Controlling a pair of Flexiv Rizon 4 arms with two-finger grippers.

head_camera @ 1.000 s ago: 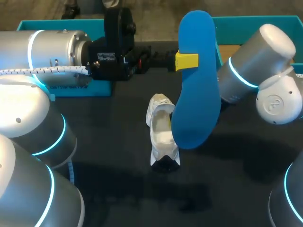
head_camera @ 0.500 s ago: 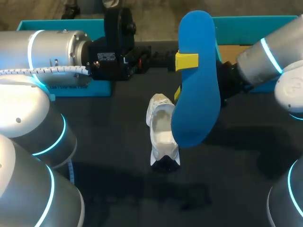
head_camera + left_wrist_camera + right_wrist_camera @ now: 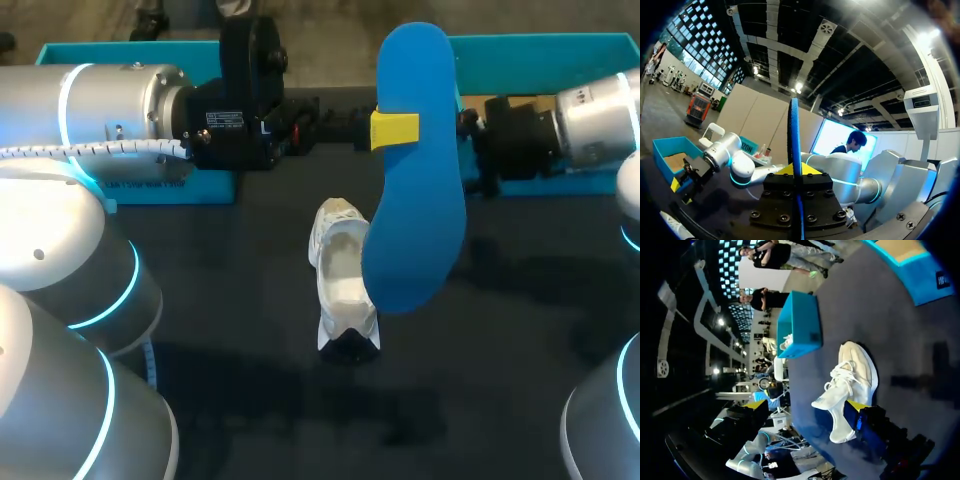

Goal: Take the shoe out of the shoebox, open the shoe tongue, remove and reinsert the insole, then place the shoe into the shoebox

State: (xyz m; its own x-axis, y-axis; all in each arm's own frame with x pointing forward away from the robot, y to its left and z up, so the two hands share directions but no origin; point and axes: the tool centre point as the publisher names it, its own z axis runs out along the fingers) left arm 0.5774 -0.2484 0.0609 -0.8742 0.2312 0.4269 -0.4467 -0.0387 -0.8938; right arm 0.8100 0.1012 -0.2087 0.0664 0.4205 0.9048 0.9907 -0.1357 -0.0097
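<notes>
Above white shoe (image 3: 338, 278), blue insole (image 3: 415, 230) upright, tight in L pincer (image 3: 393, 130); R pincer (image 3: 806, 406) agape.

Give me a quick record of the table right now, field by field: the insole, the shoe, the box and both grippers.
insole: blue foam insole, held upright above the dark table, out of the shoe
left gripper: shut on the blue foam insole
right gripper: open, empty, by the box
shoe: white lace-up sneaker, on the dark table, outside the box
box: teal shoebox, at the table's far side
</notes>
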